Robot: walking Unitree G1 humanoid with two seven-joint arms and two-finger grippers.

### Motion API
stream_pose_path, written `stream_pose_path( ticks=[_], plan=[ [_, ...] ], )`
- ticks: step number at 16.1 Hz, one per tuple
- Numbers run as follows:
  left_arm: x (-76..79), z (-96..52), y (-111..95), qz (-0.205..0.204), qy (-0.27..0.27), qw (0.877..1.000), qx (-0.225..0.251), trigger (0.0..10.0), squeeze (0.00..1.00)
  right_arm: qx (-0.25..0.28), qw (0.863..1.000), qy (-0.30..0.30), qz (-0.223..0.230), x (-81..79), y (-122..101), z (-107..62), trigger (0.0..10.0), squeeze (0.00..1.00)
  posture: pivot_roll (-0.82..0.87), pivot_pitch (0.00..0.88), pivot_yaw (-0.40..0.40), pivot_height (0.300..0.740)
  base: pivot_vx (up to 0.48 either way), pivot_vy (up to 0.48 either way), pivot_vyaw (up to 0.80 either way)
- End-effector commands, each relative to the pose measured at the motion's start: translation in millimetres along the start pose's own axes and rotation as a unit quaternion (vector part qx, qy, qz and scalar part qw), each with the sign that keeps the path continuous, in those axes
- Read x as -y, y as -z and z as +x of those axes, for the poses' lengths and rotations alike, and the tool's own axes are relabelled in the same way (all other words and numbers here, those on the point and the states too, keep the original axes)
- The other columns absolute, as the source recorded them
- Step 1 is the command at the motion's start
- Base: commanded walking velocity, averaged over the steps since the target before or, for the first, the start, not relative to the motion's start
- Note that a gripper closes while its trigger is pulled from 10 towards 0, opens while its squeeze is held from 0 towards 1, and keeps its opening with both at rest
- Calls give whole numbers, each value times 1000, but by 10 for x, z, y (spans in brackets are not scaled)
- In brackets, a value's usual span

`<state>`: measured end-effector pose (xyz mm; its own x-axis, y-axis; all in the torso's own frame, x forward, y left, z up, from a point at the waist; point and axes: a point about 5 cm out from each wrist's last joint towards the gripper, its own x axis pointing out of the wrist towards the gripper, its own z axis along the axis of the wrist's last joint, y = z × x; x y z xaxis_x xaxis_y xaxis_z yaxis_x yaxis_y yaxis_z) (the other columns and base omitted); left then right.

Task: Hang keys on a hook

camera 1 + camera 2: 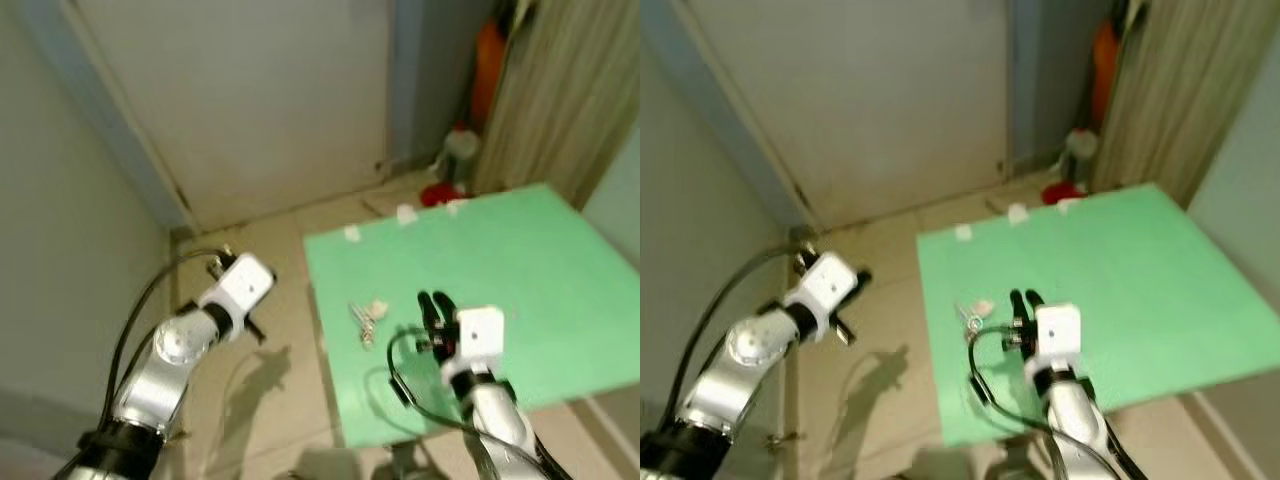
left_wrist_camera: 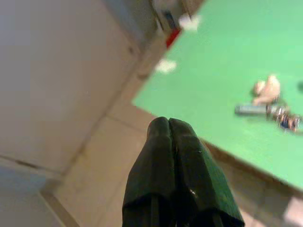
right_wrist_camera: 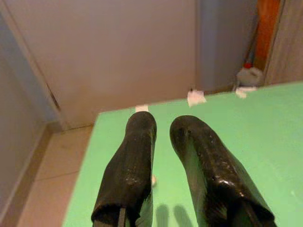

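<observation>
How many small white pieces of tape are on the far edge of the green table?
3 small white tape pieces on the green table: one at the far left corner, one further along the far edge, one beyond it near the red object. More may be hidden.

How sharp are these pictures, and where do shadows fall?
Left eye view: soft overall, keys small and fuzzy on the green table; left arm's shadow on the floor. Left wrist view: blurred keys. Right wrist view: right gripper fairly crisp.
</observation>
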<state>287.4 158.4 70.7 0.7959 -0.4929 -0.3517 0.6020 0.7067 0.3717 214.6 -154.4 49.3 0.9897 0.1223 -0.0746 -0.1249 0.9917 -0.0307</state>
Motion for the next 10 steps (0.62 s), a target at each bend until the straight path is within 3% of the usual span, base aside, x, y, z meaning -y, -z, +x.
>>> stream_pose_path(
  ticks=[1, 2, 4, 7, 9, 10],
  plan=[
    [-15, -35, 237, 0, 26, 999, -38, 10000, 0, -6, 1000, 7, -13, 70, -13, -96, 10000, 0, -234, 147, 159, 740, 0, 0, 0],
    [-14, -51, 322, 3, 32, 998, -52, 10000, 0, -10, 1000, 7, -16, 79, -8, -143, 10000, 0, -242, 152, 160, 740, 0, 0, 0],
    [75, -140, 477, 13, 100, 993, -67, 10000, 0, -32, 999, 25, -29, 183, 38, -416, 10000, 0, -305, 190, 169, 740, 0, 0, 0],
    [96, -208, 632, 26, 118, 989, -91, 10000, 0, -41, 998, 31, -30, 166, 61, -531, 10000, 0, -332, 197, 191, 740, 0, 0, 0],
    [55, -228, 648, -29, 79, 994, -67, 10000, 0, -49, 998, 37, -28, 152, 84, -556, 10000, 0, -330, 181, 202, 740, 0, 0, 0],
    [-25, -240, 568, -94, 12, 995, -24, 10000, 0, -50, 998, 39, -26, 145, 87, -541, 10000, 0, -323, 173, 203, 740, 0, 0, 0]
  ],
)
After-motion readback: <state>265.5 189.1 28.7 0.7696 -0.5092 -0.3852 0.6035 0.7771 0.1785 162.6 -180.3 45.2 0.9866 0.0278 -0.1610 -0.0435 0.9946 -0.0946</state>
